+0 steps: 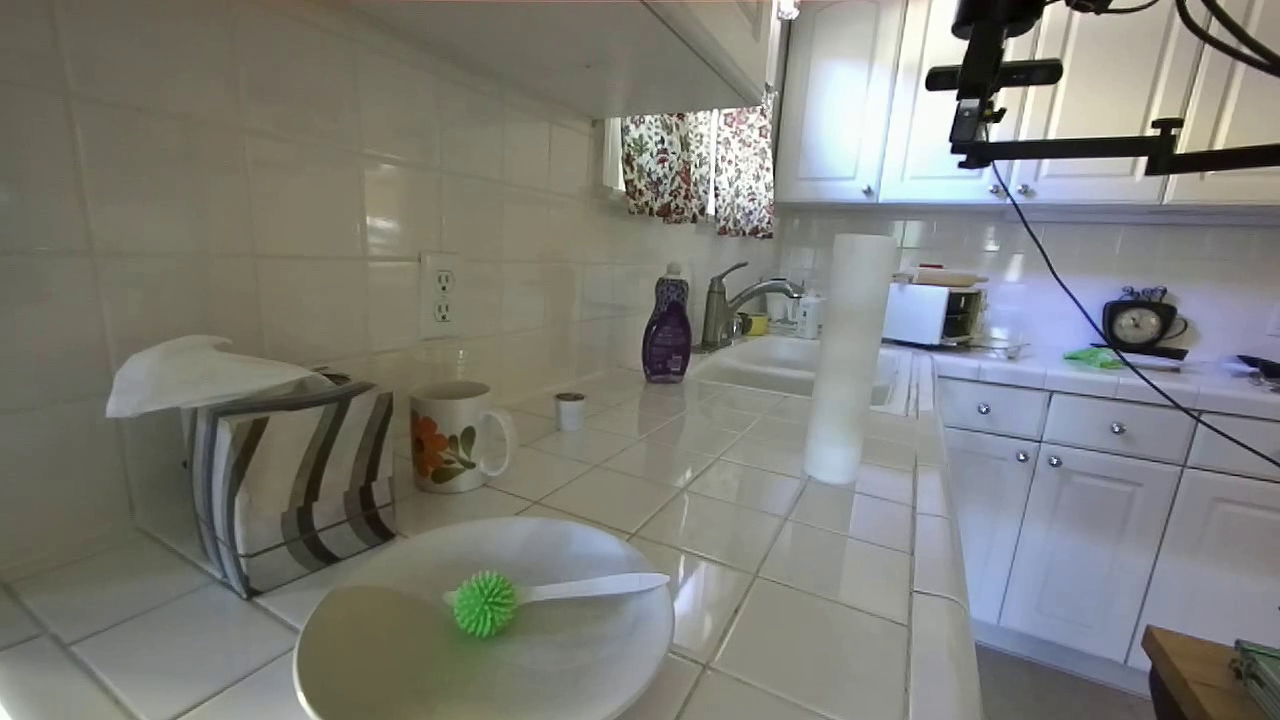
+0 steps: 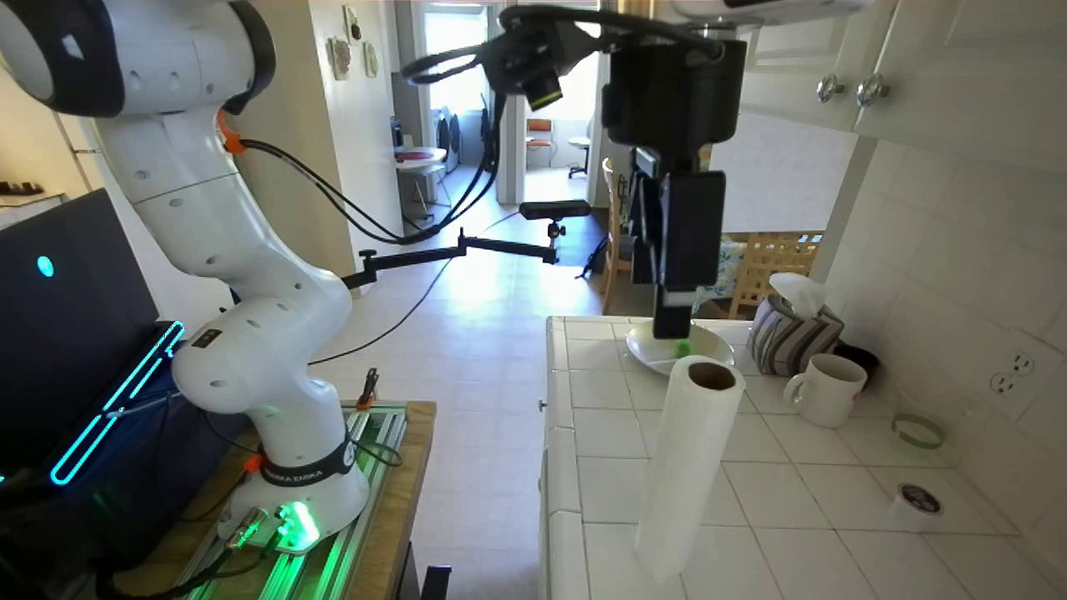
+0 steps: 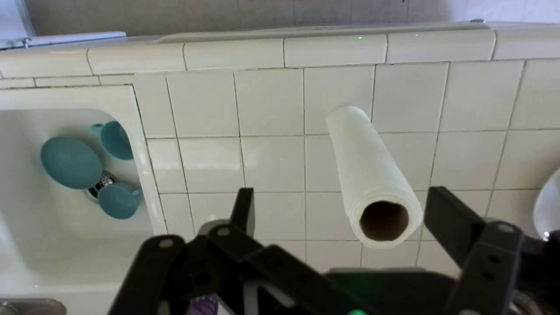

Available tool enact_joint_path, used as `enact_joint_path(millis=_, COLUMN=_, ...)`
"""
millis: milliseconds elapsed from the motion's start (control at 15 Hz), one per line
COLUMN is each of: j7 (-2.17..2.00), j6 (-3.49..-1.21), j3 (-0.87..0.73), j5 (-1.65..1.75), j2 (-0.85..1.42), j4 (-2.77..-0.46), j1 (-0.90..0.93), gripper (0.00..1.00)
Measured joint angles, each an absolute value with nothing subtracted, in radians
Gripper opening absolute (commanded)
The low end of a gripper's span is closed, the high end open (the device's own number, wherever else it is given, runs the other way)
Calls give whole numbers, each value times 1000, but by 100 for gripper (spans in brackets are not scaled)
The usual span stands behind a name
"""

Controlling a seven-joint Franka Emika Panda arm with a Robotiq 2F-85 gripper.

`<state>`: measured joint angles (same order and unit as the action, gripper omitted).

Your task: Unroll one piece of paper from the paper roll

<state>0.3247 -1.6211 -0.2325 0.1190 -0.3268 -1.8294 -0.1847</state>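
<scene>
The paper roll (image 1: 850, 360) stands upright on the white tiled counter, a tall white cylinder, also in view as the roll (image 2: 692, 467) below my hand. Its piece of paper lies wound against it; in the wrist view a slight edge (image 3: 348, 213) shows left of the top rim. My gripper (image 2: 671, 325) points down above the roll's top. From the wrist, the gripper (image 3: 340, 201) is wide open with nothing held. The roll's hollow end (image 3: 384, 221) appears between the fingers, nearer the right-hand one; whether that finger touches it I cannot tell.
A white bowl (image 1: 370, 660) with a green brush (image 1: 487, 603), a flowered mug (image 1: 450, 440) and a striped tissue box (image 1: 300, 470) share the counter. A purple bottle (image 1: 667, 330) stands by the sink (image 3: 52, 245), which holds blue-green dishes (image 3: 72, 162). The counter's edge (image 3: 332, 49) runs near the roll.
</scene>
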Motion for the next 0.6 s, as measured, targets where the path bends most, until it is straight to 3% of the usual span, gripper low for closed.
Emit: enact_joint_path(millis=600, j7=755, j6=-1631, j3=-280, j5=93, j2=-356, j4=-1831, j1=-122, gripper=100)
